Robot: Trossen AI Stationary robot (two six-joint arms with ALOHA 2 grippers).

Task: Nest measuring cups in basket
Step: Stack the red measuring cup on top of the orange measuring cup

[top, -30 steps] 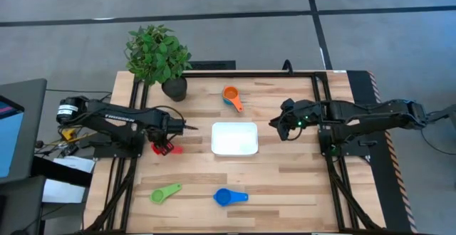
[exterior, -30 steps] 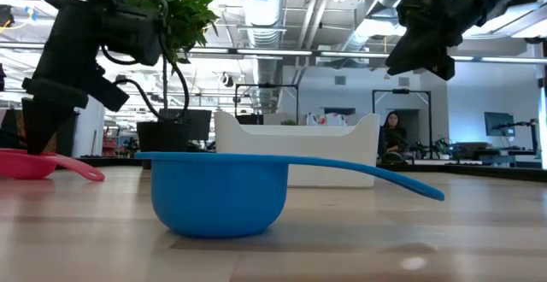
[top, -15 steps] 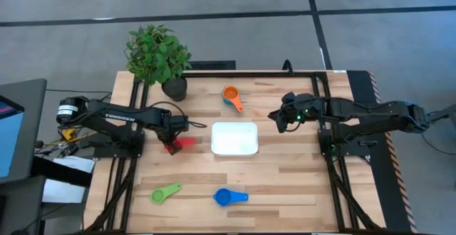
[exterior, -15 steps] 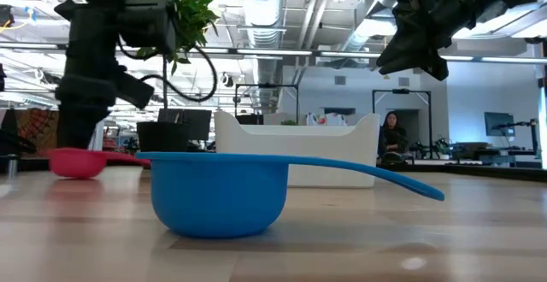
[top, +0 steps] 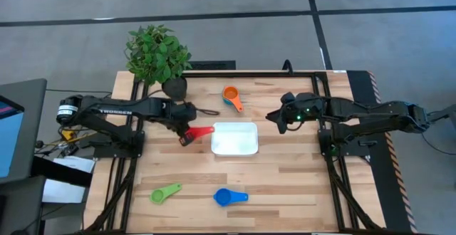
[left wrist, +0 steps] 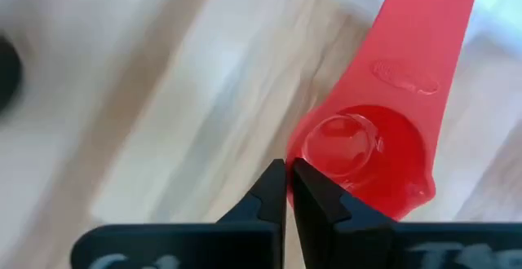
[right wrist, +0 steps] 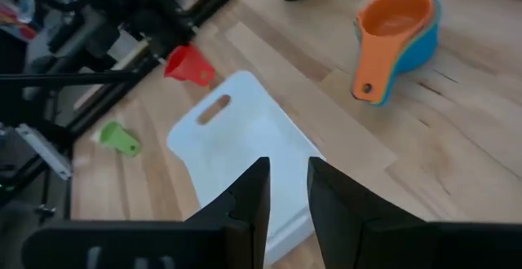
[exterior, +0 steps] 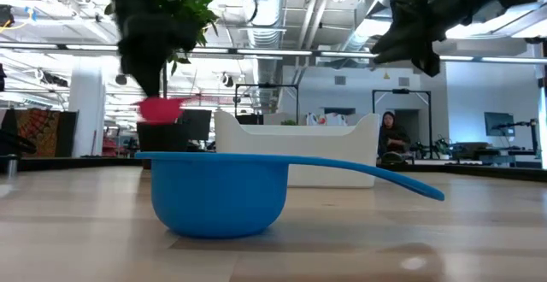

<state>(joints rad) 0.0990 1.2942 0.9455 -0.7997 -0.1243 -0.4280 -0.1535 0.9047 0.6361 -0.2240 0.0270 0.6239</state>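
While most of the tabletop is bare wood slats, the near edge has two loose scoops: a blue measuring cup (top: 229, 196) with a smooth round plastic bowl and flat handle, and a green measuring cup (top: 164, 192) to its left, well apart from it. From table level the blue one fills the foreground and hides part of the basket's near wall.

Mid-table sits the white basket (top: 234, 138), a shallow rectangular tray with rounded corners and a slot handle cut into one end wall. Just left of it, the left gripper (top: 184, 124) is pinching the rim of the red measuring cup (top: 197, 132), fingers pressed tight on the bowl's edge. The cup is lifted off the wood, its flat handle reaching toward the basket's left edge. It's glossy plastic.

Right of the basket, the right gripper (top: 276, 118) hovers above the table with its fingers slightly apart and holding nothing.

Farther back, an orange measuring cup (top: 230, 95) sits nested in a light blue measuring cup (right wrist: 418, 36), handles lined up. At the far left corner there's a leafy plant (top: 156, 52) in a dark pot (top: 174, 87), close behind the left arm.
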